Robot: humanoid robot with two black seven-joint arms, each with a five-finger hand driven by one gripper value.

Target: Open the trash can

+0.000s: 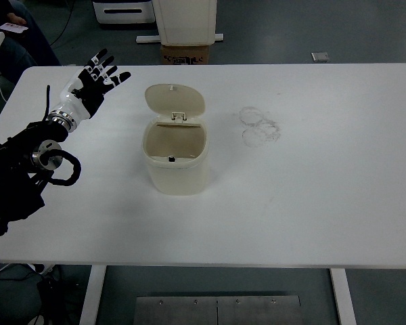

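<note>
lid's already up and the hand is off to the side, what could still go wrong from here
1. The lid stands raised over the trash can with nothing visibly holding it up; a knock might drop it shut.
2. The left hand hangs open to the can's left. If the arm swings right while pulling away, it could clip the can, which looks light, and push or tip it.

Only the trash can (pixel 175 157), lid (pixel 175 99) raised, interrupts the white table (pixel 325 183), bare on all sides.
</note>
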